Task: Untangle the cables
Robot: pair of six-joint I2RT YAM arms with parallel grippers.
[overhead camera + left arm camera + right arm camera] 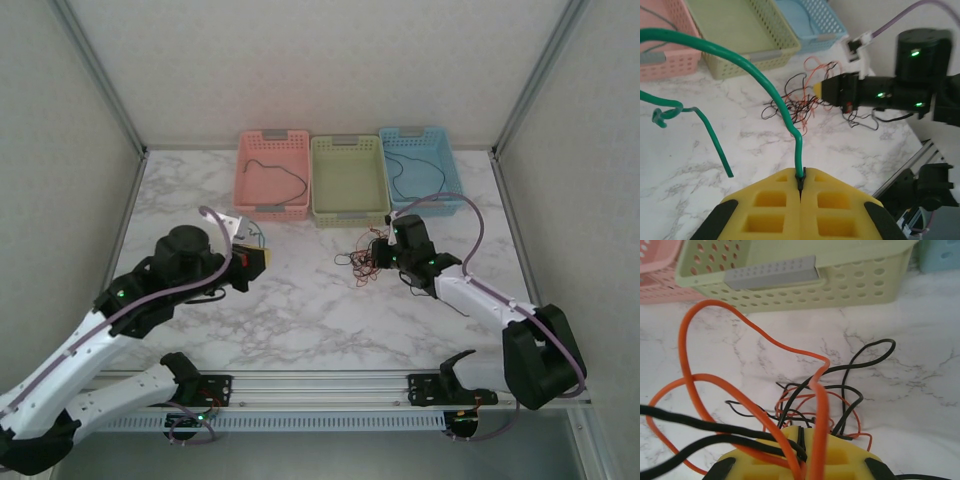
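The cables lie as a tangle [361,266] of thin black and red-orange wires on the marble table, in front of the green basket. My right gripper [384,251] sits at the tangle's right edge. Its yellow fingers [840,452] are shut on a black cable [740,440], with orange loops [740,322] draped over them. My left gripper [800,182], off to the left of the tangle, is shut on one end of a green cable [765,80]. That cable arches up and away from the tangle [795,105], and its free end hangs over the table.
Three baskets stand in a row at the back: pink [246,196], green [348,213] and blue [452,163]. A dark cable lies in the pink one [285,170] and another in the blue one [402,172]. Frame posts rise at the table's back corners.
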